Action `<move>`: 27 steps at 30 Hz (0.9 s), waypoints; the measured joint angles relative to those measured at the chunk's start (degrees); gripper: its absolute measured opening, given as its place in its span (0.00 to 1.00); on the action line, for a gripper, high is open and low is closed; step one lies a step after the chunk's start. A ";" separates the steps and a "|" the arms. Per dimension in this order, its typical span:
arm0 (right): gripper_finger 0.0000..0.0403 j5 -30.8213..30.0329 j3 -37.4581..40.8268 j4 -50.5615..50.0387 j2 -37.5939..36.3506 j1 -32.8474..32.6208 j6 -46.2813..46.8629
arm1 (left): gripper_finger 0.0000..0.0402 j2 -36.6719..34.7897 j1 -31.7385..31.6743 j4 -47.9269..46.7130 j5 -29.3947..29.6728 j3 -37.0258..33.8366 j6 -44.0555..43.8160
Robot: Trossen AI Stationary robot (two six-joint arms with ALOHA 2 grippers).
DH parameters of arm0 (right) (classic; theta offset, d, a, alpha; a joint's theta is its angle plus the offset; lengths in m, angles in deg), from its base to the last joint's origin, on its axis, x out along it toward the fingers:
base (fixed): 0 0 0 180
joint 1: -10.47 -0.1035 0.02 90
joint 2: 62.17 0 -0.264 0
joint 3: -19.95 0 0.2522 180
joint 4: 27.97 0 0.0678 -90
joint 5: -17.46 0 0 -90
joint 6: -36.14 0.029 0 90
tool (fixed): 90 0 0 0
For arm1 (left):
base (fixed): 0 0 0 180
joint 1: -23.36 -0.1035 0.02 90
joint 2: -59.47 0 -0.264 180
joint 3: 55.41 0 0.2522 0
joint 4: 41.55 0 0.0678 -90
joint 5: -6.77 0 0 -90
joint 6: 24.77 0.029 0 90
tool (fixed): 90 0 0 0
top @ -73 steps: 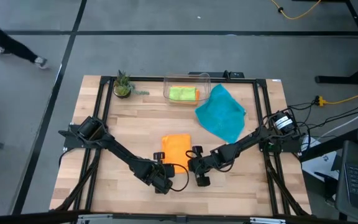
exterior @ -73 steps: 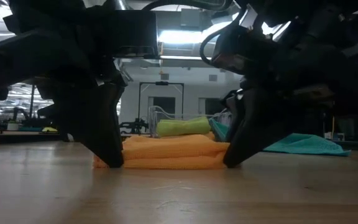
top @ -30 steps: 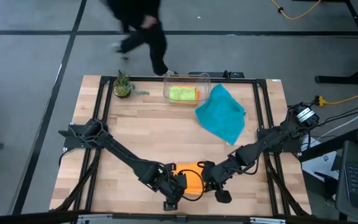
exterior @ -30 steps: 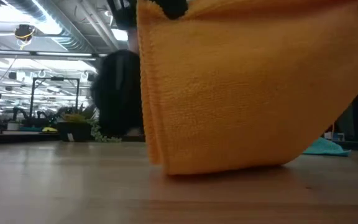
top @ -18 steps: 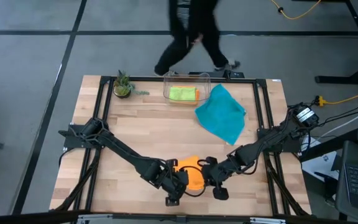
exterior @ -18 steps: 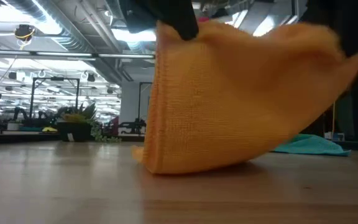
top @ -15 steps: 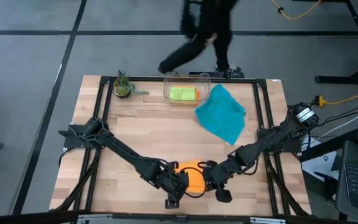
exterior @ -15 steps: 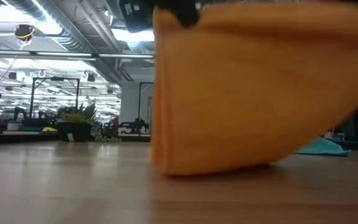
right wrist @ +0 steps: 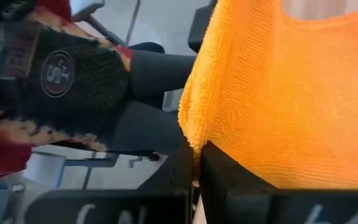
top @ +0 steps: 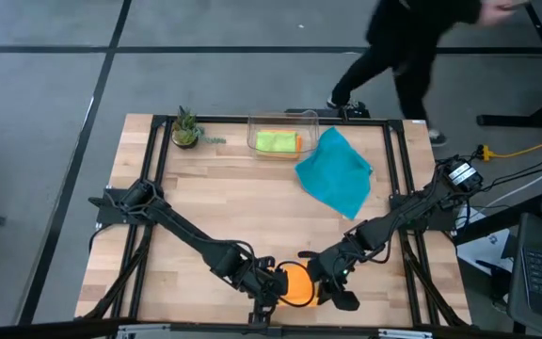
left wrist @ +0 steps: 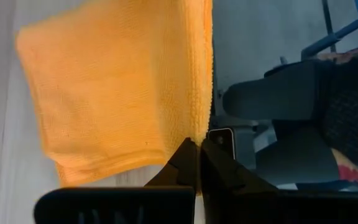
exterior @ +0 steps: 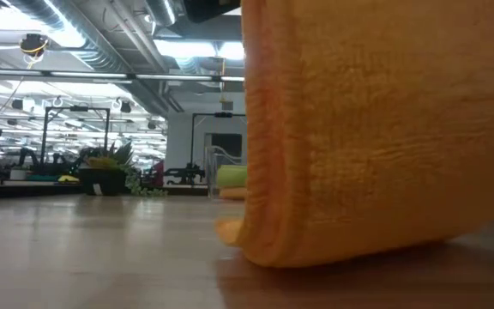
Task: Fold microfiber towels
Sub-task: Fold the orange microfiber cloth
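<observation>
1. The wooden surface (top: 205, 198) carries a teal towel (top: 337, 174) and a clear bin (top: 282, 134), both well beyond the tools.
2. The orange towel (top: 296, 283) hangs between the tools at the near edge, its lower fold touching the wood.
3. The left tool (top: 267, 285) and right tool (top: 324, 285) are each clamped on a top corner.
4. Risk: uneven lowering could skew the fold, or a corner could slip free.

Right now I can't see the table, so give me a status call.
Left tool and right tool both shut on the orange towel, near front edge. Teal towel unfolded at the back. Nothing in the way.
</observation>
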 joint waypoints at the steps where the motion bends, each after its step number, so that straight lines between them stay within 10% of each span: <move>1: 0.03 0.24 0.00 0.40 0.00 0.01 0.02 | 0.00 0.00 0.10 0.06 0.01 0.00 0.00; 13: 0.03 -10.38 0.00 -6.34 0.00 -0.03 1.13 | 0.00 -0.02 0.32 -1.30 3.59 -0.70 -0.13; 22: 0.03 5.05 0.02 1.50 0.00 0.01 1.07 | 0.00 -0.02 0.21 4.63 -3.13 -0.72 -1.20; 27: 0.03 0.74 0.02 -1.11 0.00 0.05 -0.25 | 0.00 -0.02 0.37 2.91 -1.17 -0.75 -1.13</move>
